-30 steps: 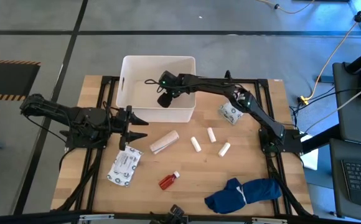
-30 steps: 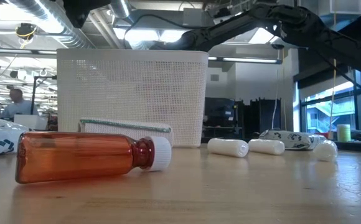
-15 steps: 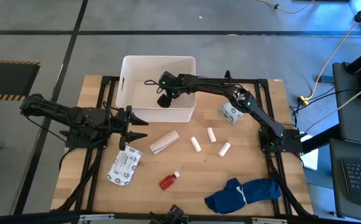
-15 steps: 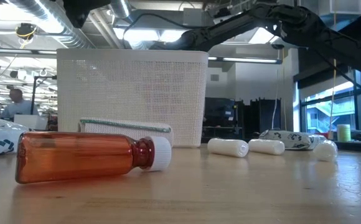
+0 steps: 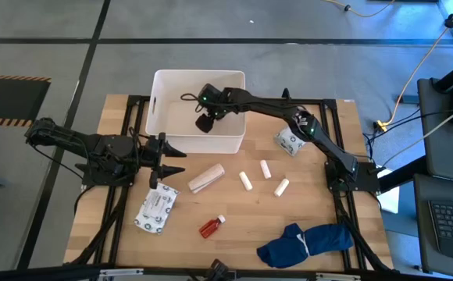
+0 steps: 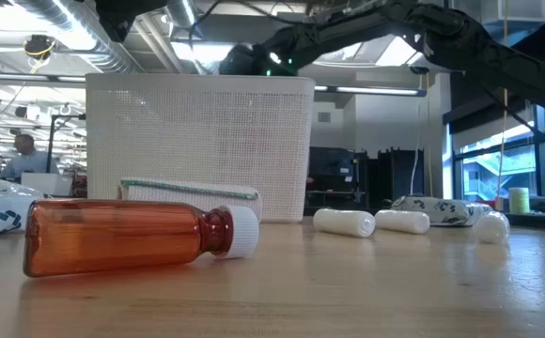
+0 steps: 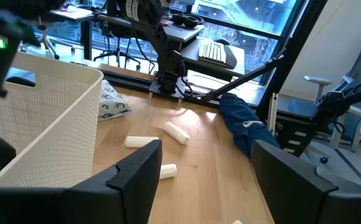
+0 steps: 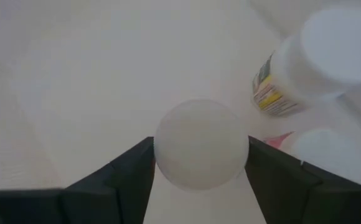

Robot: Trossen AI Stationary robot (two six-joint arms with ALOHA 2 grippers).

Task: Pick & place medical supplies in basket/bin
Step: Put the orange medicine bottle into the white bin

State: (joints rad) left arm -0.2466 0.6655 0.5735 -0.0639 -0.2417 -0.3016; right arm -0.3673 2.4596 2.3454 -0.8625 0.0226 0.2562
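The white bin stands at the table's far side, and its mesh wall shows in the low view. My right gripper reaches down into it, part open around a white-capped bottle it has let go. A white-capped vial lies on the bin floor beside it. My left gripper waits open at the table's left, touching nothing. Lying on the table are three white cylinders, a tan bandage roll, a red bottle and two packets. My right gripper has the white-capped bottle loose between its two fingers, one on each side of its round wall. The fingers come from above, pointing down into the bin. The bottle's round end faces the wrist camera. Whether it touches the bin floor, I cannot tell.
A dark blue cloth bundle lies at the table's near right corner. Bare wood shows between the bottle and the cloth. In the low view the red bottle lies on its side close to the camera, before the bin.
My right gripper has risen a little inside the bin and shifted slightly toward the table's far edge. Its wrist now shows above the bin's rim in the low view. The things on the table have not moved.
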